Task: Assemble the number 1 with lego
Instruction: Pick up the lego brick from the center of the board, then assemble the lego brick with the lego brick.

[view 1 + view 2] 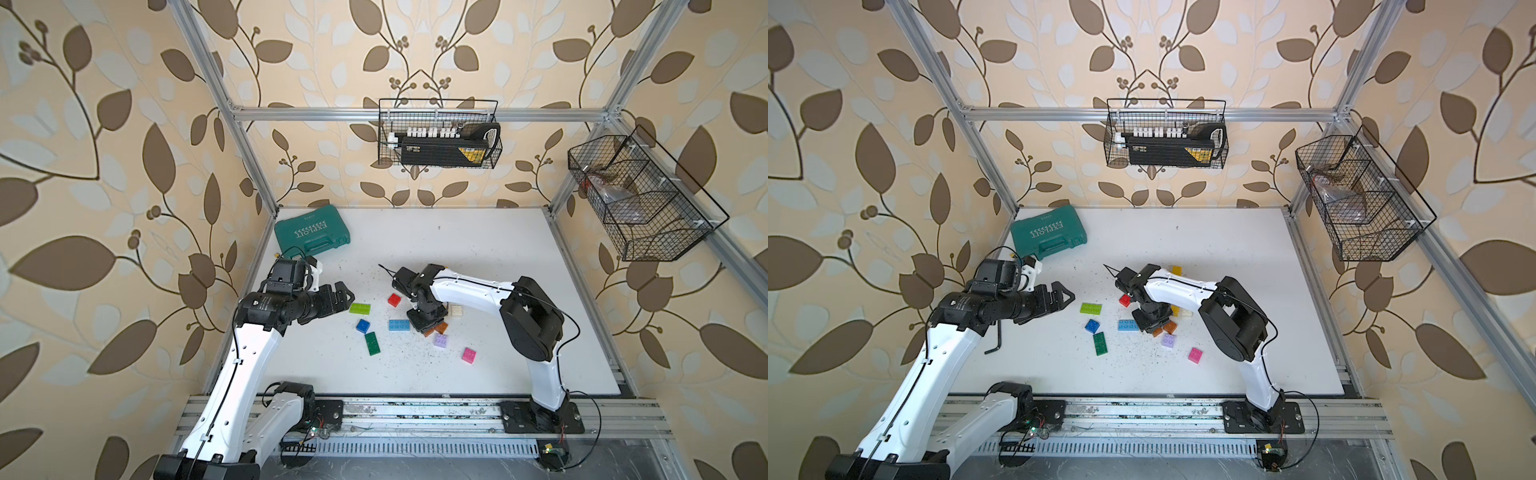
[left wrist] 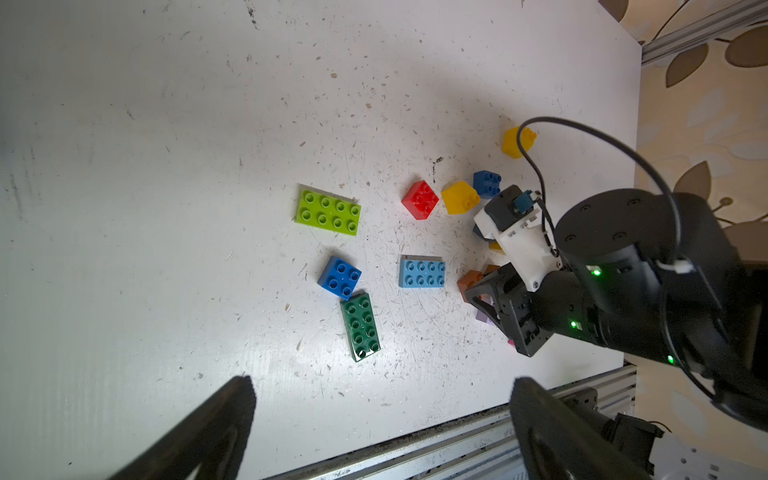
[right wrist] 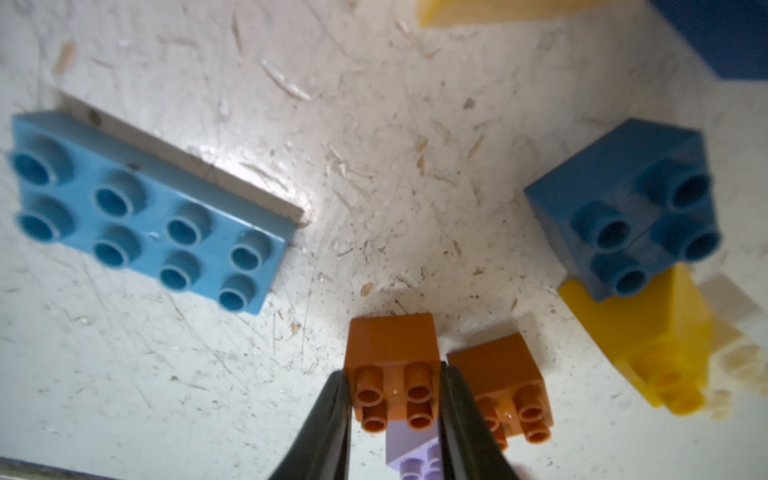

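1. The brown brick (image 3: 390, 345) is pinched by its sides in the right claw (image 3: 393, 376), which is closed tight on it. A second brown brick (image 3: 498, 374) lies just beside.
2. The other bricks lie loose mid-worktop (image 1: 457, 249), none joined, so this looks like an early pick.
3. The left claw (image 2: 384, 388) hangs wide open and empty.
4. The next move likely calls for a straight lift clear of the neighbour, then pressing the brick onto a base.
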You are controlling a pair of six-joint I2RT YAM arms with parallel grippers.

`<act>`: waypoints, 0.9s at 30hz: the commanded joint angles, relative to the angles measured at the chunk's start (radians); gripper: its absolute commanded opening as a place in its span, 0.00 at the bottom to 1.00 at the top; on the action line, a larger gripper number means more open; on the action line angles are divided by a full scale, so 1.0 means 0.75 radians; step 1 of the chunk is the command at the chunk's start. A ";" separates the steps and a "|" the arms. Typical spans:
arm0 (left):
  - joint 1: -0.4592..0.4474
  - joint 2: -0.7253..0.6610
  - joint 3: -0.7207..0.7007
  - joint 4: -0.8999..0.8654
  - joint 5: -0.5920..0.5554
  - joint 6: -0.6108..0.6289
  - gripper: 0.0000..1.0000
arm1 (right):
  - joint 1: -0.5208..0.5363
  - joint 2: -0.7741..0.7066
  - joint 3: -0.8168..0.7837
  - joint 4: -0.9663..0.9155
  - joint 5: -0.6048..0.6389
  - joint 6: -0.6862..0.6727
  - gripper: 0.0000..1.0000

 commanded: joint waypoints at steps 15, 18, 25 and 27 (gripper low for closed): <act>0.012 -0.080 -0.016 0.019 -0.017 -0.005 0.99 | 0.037 0.026 0.269 -0.090 -0.071 0.583 0.13; 0.010 -0.090 -0.018 0.019 -0.020 -0.007 0.99 | 0.053 0.069 0.355 -0.130 -0.053 0.644 0.11; 0.006 -0.102 -0.018 0.011 -0.058 -0.020 0.99 | 0.086 0.170 0.487 -0.184 -0.053 0.759 0.08; 0.004 -0.105 -0.020 0.009 -0.065 -0.024 0.99 | 0.094 0.191 0.510 -0.188 -0.056 0.797 0.06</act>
